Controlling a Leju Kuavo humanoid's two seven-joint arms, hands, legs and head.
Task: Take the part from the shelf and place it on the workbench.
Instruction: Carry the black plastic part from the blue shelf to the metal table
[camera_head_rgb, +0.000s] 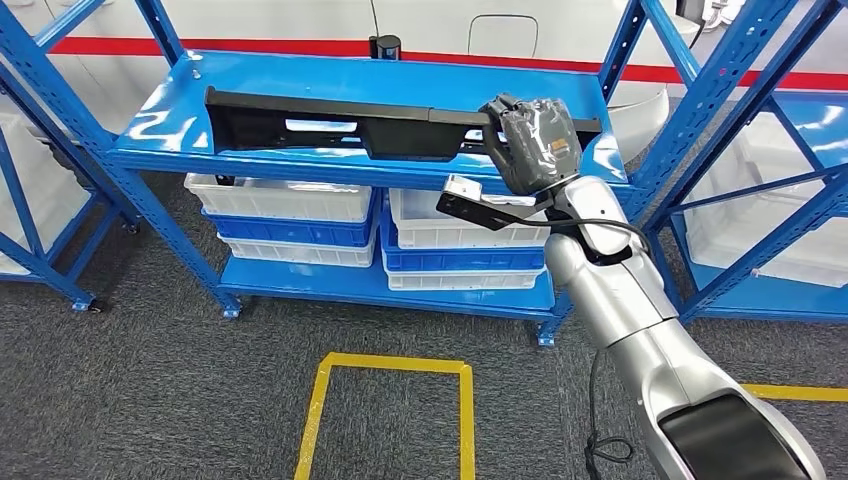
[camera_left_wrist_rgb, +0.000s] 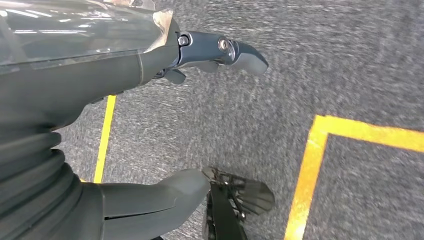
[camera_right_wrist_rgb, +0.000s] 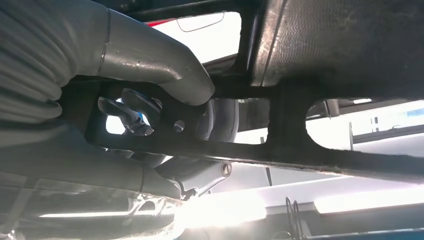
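Note:
A long black plastic part (camera_head_rgb: 330, 125) is held up lengthwise in front of the top board of the blue shelf (camera_head_rgb: 400, 75). My right hand (camera_head_rgb: 535, 145) is at the part's right end with its fingers wrapped over the edge. Up close in the right wrist view, the thumb (camera_right_wrist_rgb: 165, 70) presses on the part's black frame (camera_right_wrist_rgb: 340, 45) and the darker fingers curl round it from the other side. My left hand (camera_left_wrist_rgb: 100, 100) hangs over the grey carpet, fingers apart, holding nothing.
White and blue bins (camera_head_rgb: 290, 205) are stacked on the lower shelf board. More blue racks stand at the left (camera_head_rgb: 40, 200) and right (camera_head_rgb: 760, 180). A yellow taped square (camera_head_rgb: 325, 400) marks the carpet in front. A small black cylinder (camera_head_rgb: 385, 45) stands at the shelf's back edge.

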